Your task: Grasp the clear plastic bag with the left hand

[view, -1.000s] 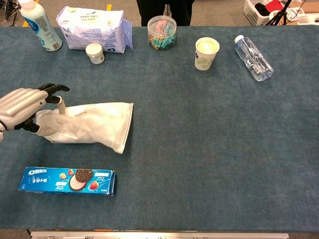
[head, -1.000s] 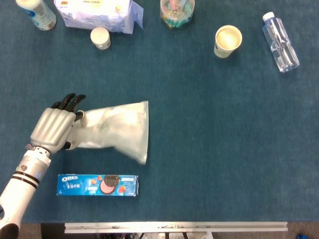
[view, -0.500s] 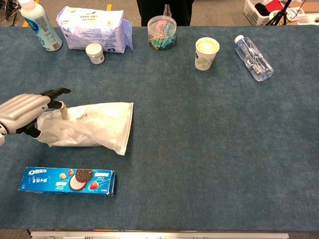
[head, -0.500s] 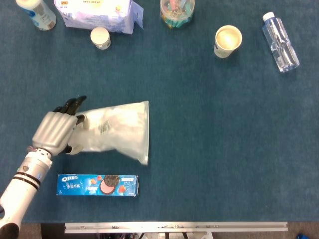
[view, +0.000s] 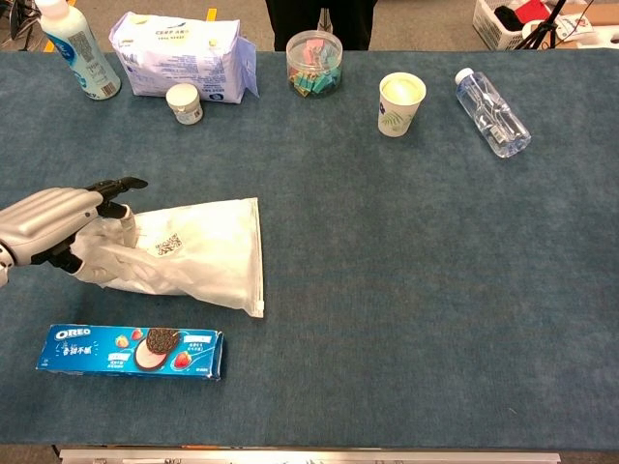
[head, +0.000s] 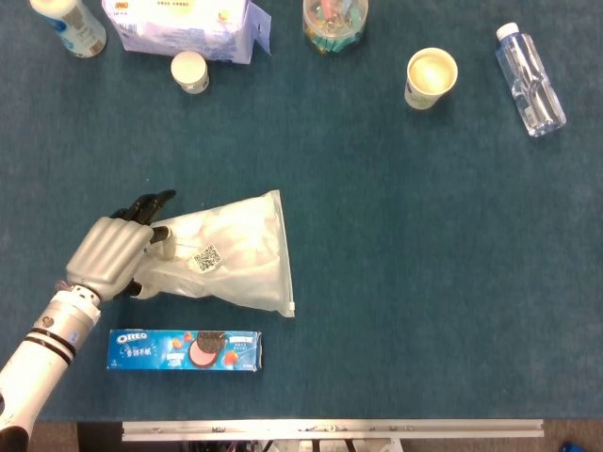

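The clear plastic bag [head: 231, 254] lies on the blue tabletop left of centre, its wide sealed edge to the right and a small code label near its middle. In the chest view the clear plastic bag [view: 198, 256] lies roughly level. My left hand [head: 111, 254] grips the bag's narrow left end, its fingers curled around the crumpled plastic. The same left hand [view: 53, 222] shows at the chest view's left edge. My right hand is in neither view.
An Oreo box [head: 184, 349] lies just in front of the bag. Along the far edge stand a white bottle [head: 68, 24], a tissue pack [head: 184, 26], a small white cup [head: 190, 72], a jar of clips [head: 334, 23], a paper cup [head: 431, 77] and a water bottle [head: 530, 79].
The left hand has closed on the bag's narrow end and turned it. The bag's wide right end stayed about where it was, and the code label now faces up.
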Controlling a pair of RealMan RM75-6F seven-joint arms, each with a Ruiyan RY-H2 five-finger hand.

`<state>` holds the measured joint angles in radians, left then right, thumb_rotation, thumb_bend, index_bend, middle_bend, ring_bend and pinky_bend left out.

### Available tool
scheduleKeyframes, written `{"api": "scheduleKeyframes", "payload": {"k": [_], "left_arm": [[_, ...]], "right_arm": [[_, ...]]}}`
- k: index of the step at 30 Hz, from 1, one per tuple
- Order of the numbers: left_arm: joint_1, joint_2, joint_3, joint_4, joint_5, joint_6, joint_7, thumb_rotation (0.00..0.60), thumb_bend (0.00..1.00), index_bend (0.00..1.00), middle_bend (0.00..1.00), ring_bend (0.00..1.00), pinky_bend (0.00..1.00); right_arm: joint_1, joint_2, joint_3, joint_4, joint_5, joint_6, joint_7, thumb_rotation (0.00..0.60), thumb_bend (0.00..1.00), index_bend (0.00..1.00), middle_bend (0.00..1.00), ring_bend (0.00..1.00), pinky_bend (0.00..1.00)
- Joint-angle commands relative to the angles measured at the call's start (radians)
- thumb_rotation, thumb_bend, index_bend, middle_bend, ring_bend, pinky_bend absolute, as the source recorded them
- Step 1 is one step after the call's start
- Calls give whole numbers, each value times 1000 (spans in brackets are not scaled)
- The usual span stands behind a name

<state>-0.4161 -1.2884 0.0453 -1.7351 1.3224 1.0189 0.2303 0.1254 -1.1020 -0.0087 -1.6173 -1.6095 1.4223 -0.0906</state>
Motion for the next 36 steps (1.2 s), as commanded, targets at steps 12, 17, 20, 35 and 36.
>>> {"api": "scheduleKeyframes", "payload": {"k": [12, 17, 20, 35, 36], "left_arm": [[51, 56, 18, -14, 81, 98, -84, 600, 37, 91, 0, 56, 159], [99, 100, 38, -38, 160, 194, -131, 600, 23, 157, 28, 57, 150], [136, 123, 60, -43, 239, 275, -148, 600, 23, 233, 79, 70, 150], [297, 137, 49, 60, 435, 632, -105, 600, 23, 402, 310, 189, 157], [303, 140, 46, 65, 431, 638, -111, 600, 23, 403, 315, 191, 158]], "right_arm": [[0, -3, 3, 3, 4, 1, -3, 600, 82, 411, 336, 163, 287], [-2, -4, 2, 2, 3, 3, -9, 600, 82, 411, 336, 163, 287], [-3, -6, 1, 2, 4, 2, -14, 600, 83, 411, 336, 164, 287], [2, -23, -8, 16, 13, -27, -46, 600, 82, 411, 336, 164, 287], [3, -24, -7, 17, 14, -29, -47, 600, 82, 411, 336, 164, 287]]}}
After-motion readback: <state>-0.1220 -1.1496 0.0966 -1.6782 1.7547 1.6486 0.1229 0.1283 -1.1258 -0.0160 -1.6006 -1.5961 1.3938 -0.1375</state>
